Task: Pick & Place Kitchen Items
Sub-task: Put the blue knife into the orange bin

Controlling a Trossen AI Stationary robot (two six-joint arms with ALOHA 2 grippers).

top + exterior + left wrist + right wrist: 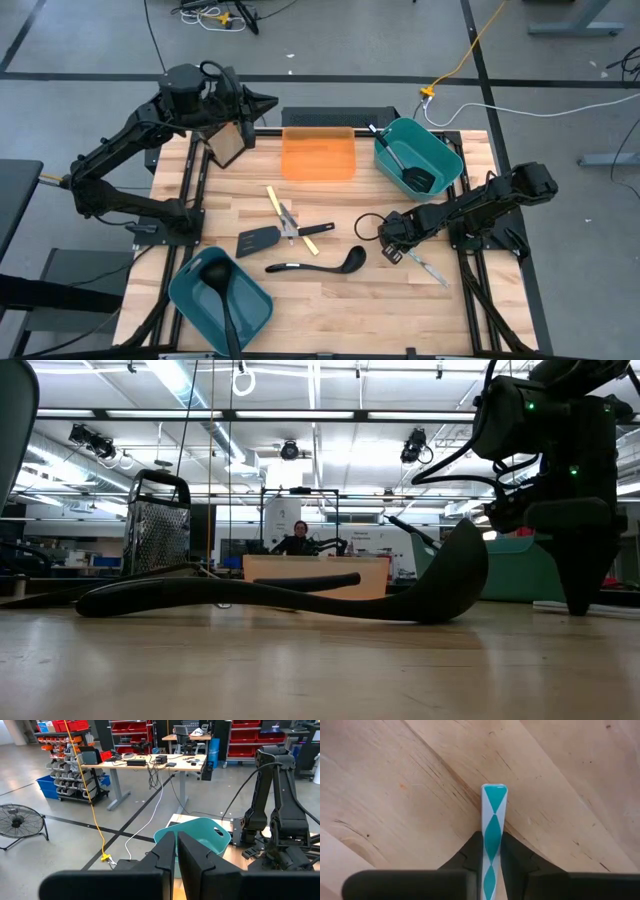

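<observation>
Black utensils: two ladles [318,266], two spatulas [262,240]; right hand [491,851] clamped on one teal-patterned handle [493,820].

Wooden table [330,300], orange tray [318,156] at the back, two teal bins [220,298] each holding black utensils, black ladle [318,264] mid-table, right gripper [392,240] low beside silver cutlery [428,266].
</observation>
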